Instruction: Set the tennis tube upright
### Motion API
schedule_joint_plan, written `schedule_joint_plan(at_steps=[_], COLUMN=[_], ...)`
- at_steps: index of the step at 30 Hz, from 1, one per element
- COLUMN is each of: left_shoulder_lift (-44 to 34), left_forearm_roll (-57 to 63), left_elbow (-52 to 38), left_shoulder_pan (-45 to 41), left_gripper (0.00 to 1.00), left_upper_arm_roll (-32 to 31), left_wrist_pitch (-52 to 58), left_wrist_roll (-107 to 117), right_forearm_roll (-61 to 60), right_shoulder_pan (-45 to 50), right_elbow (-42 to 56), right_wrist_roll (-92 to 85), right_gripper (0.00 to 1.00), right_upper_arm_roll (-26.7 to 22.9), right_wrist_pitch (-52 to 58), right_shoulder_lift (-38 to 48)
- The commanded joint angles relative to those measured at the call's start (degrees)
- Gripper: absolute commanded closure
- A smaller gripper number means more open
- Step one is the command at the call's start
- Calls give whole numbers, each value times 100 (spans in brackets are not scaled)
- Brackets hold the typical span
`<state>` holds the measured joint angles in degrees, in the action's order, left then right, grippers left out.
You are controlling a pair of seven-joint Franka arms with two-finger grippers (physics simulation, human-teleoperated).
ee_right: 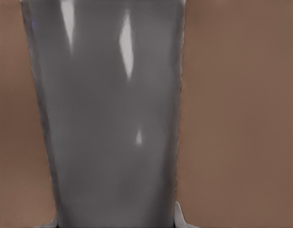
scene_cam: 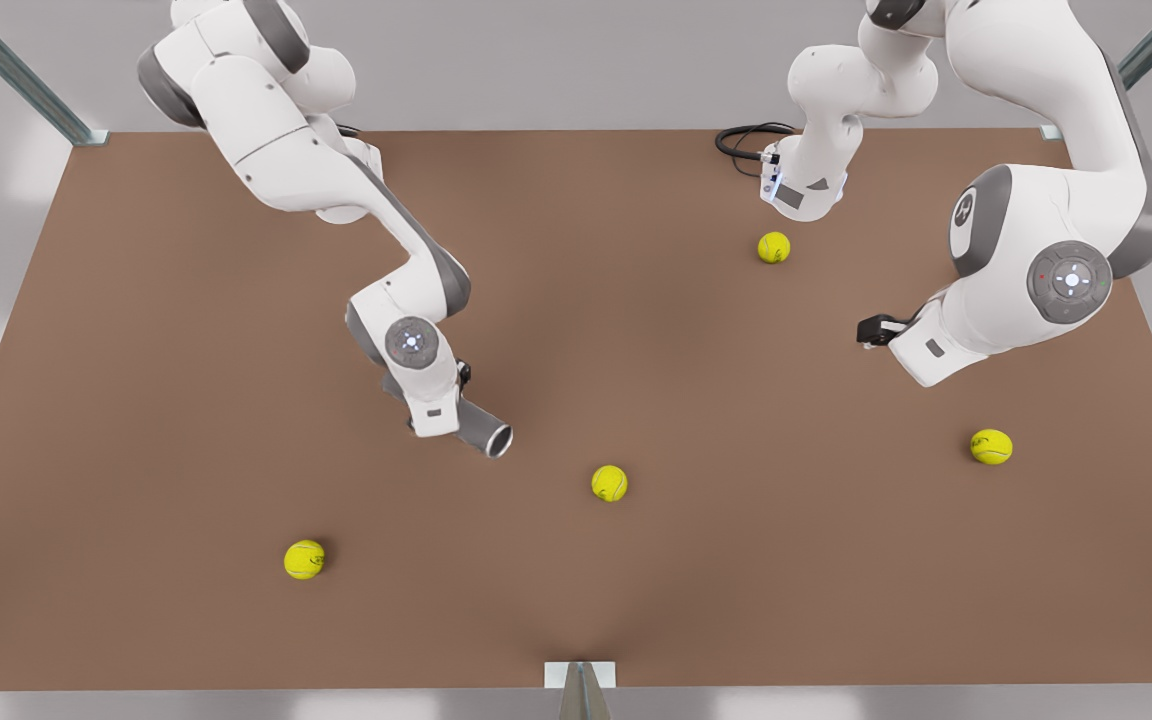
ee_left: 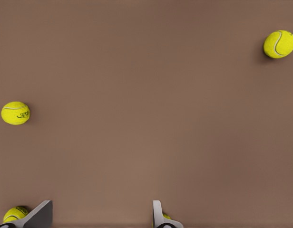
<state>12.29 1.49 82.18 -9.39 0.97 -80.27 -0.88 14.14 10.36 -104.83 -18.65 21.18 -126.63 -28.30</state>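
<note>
Front view, left to right: the right end effector point(scene_cam: 456, 425) grasps the tennis tube point(scene_cam: 484, 430), tilted low over the brown table point(scene_cam: 136, 400), amid four tennis balls point(scene_cam: 609, 483); the left end effector point(scene_cam: 871, 330) hangs released over the table. Right wrist view adds the tube's point(ee_right: 113, 118) grey glossy wall pinched between fingertips point(ee_right: 180, 216); left wrist view shows spread fingers point(ee_left: 39, 214) above bare table point(ee_left: 146, 118) and balls point(ee_left: 15, 113).

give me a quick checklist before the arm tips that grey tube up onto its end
1. Right gripper around the tennis tube: ok, fingertips flank it in the right wrist view.
2. Tube upright: not ok, it is tilted.
3. Hollow end visible: ok, faces the front view's right.
4. Nearest ball apart from tube: ok.
5. Left gripper waiting, open, holding nothing: ok.
6. Grip firmness: cannot tell.
</note>
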Motion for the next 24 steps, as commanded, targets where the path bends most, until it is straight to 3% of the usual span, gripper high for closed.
schedule_joint_plan(at_steps=[1,12,18,24], left_shoulder_lift=[10,36,80,203], left_forearm_roll=[0,0,0,0], left_elbow=[0,0,0,0], left_shoulder_pan=[-1,7,7,16], left_gripper=[0,0,0,0], left_upper_arm_roll=[0,0,0,-9], left_wrist_pitch=[-7,-7,-42,-103], left_wrist_roll=[0,0,0,0], right_forearm_roll=[36,45,10,-25], right_shoulder_pan=[10,467,1003,1732], right_elbow=[7,754,1624,3179], right_wrist_roll=[19,-1141,-1440,-1001], right_gripper=[26,28,28,27], right_upper_arm_roll=[0,0,-18,-62], right_wrist_pitch=[-11,7,147,754], right_shoulder_lift=[-17,-492,-993,-1933])
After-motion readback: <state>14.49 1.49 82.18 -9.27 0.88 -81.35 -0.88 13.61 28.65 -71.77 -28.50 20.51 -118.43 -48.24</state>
